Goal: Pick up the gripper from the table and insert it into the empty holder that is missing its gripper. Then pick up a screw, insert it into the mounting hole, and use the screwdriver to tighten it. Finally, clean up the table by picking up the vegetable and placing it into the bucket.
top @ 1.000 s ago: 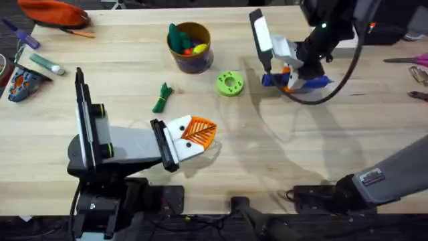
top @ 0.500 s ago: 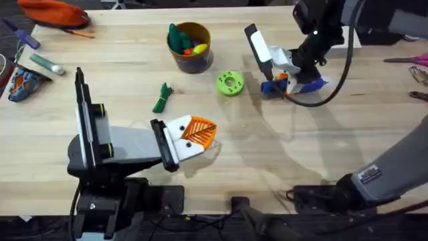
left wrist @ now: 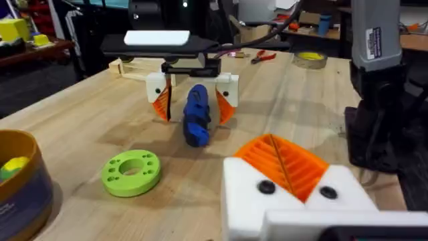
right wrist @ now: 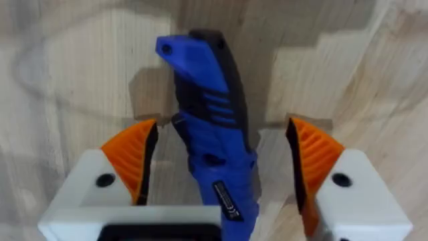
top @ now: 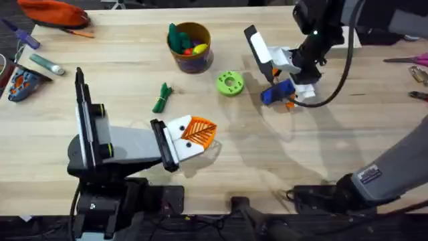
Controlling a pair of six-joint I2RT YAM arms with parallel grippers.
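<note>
Fingers, right arm: the right gripper [right wrist: 221, 184] stands spread wide, an orange pad on either side of the screwdriver [right wrist: 210, 134] with a gap to each, so nothing is clamped.
Fingers, left arm: the left gripper [top: 190, 137] rests low over the worktop [top: 267, 167], both orange ribbed pads fitted; whether it is spread or closed I cannot tell.
Worktop: pale wood, with the task's things on its far half.
Bucket: the bucket [top: 190, 48] stands at the far middle with colourful toys inside.
Screwdriver: lies flat on the worktop between the right fingers, right of the lime-green ring [top: 229, 84].
Vegetable: the vegetable [top: 162, 98] lies on the worktop near the bucket, apart from it.
Progress: judging by this, the tool is about to be taken or has just been set down; I cannot tell which. Cleanup is not yet done. The small orange block, bare holder and screw I cannot make out.
</note>
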